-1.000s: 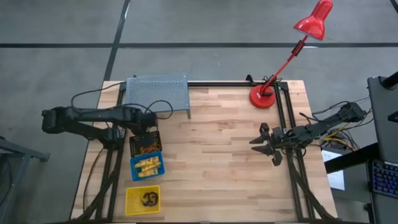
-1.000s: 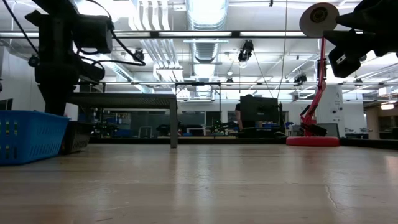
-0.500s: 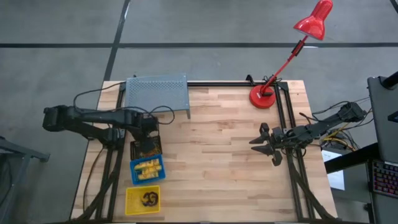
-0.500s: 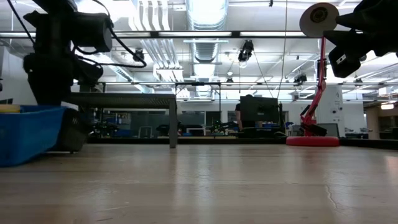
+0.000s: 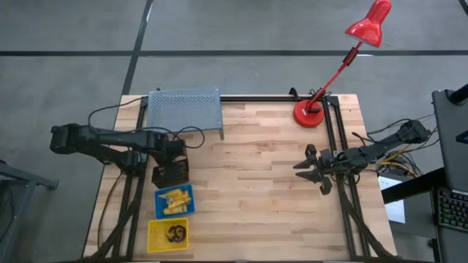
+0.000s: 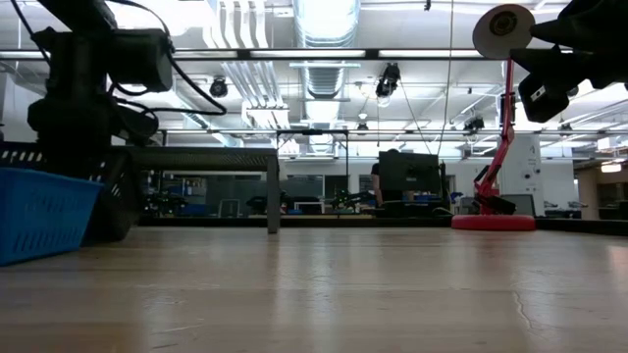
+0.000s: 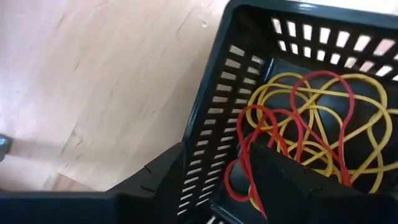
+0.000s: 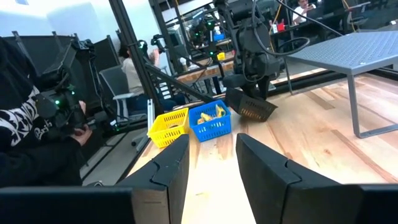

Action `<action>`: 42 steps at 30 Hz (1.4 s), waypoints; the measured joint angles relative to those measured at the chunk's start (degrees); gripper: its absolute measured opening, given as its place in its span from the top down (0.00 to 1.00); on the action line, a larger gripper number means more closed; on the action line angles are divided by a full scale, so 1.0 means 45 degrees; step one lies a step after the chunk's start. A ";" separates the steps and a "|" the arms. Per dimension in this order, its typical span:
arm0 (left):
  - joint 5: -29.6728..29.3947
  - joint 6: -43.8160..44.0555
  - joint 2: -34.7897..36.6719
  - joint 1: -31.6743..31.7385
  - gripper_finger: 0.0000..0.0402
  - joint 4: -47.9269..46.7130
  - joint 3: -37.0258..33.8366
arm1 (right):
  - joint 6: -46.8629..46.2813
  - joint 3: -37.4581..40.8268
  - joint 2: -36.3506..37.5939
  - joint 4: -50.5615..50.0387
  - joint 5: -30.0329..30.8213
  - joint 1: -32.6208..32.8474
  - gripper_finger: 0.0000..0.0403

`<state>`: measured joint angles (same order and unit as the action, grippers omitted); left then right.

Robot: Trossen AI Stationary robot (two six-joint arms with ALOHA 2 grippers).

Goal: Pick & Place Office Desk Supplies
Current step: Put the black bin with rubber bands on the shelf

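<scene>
The left gripper (image 7: 214,186) straddles the slotted wall of the black bin (image 7: 211,112), one finger outside and one inside, and the wall is not pinched between them. In the right wrist view this bin (image 8: 250,107) sits tilted under that gripper, its lower edge on the wood. Inside it lie tangled rubber bands (image 7: 311,130), yellow and red loops, pressed against the bin's floor. From above, the black bin (image 5: 170,174) sits under the left gripper (image 5: 174,157), just beyond the blue bin (image 5: 174,201), which holds short yellow tubes (image 5: 174,199). Next in the row, nearest the table's front edge, is the yellow bin (image 5: 167,234) with small dark rings (image 5: 175,233). Behind the left arm stands a grey perforated metal shelf (image 5: 185,108).

The right gripper (image 5: 316,172) hovers over the right side of the wooden table (image 5: 256,190), its fingers (image 8: 267,165) apart and holding nothing. A red desk lamp (image 5: 311,113) stands at the far right corner. A person (image 8: 31,143) sits beyond the table's left end.
</scene>
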<state>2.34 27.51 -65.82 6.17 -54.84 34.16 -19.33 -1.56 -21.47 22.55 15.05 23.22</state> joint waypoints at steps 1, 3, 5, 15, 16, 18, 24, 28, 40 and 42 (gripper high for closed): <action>-0.0028 0.0000 0.0000 0.0000 0.56 -0.0011 0.0036 | 0.0000 0.0000 0.0000 0.0000 -0.0004 0.0005 0.68; -0.0033 0.0002 0.0003 0.0000 0.57 -0.0070 0.0142 | 0.0000 0.0000 0.0000 0.0000 0.0000 0.0000 0.69; -0.0052 0.0005 0.0005 0.0000 0.58 -0.0211 0.0275 | 0.0000 0.0000 0.0000 0.0000 0.0000 0.0001 0.69; -0.0707 -0.0146 0.0015 0.0000 0.59 -0.0528 0.0703 | 0.0000 0.0000 0.0000 0.0000 -0.0003 0.0002 0.68; -0.0808 -0.0153 0.0015 0.0000 0.59 -0.0528 0.0698 | 0.0000 0.0000 0.0000 0.0000 0.0000 0.0003 0.67; -0.0982 -0.0240 0.0015 0.0000 0.59 -0.0571 0.0744 | 0.0000 0.0000 0.0000 0.0000 0.0000 0.0005 0.67; -0.1578 -0.0440 0.0019 0.0000 0.59 -0.0909 0.1307 | 0.0000 0.0000 0.0000 0.0000 -0.0002 0.0003 0.69; -0.1679 -0.0481 0.0019 0.0000 0.59 -0.0883 0.1295 | 0.0000 0.0000 0.0000 0.0000 -0.0005 0.0003 0.70; -0.1479 0.0005 0.0019 -0.0013 0.59 -0.0008 0.0355 | 0.0000 0.0000 0.0005 0.0000 -0.0005 0.0005 0.68; -0.1361 0.0092 0.0019 -0.0019 0.59 0.0117 0.0159 | 0.0000 0.0000 0.0005 0.0002 -0.0005 0.0001 0.67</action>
<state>-3.78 27.92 -65.73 6.09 -54.31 34.87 -19.33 -1.56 -21.45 22.56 15.03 23.23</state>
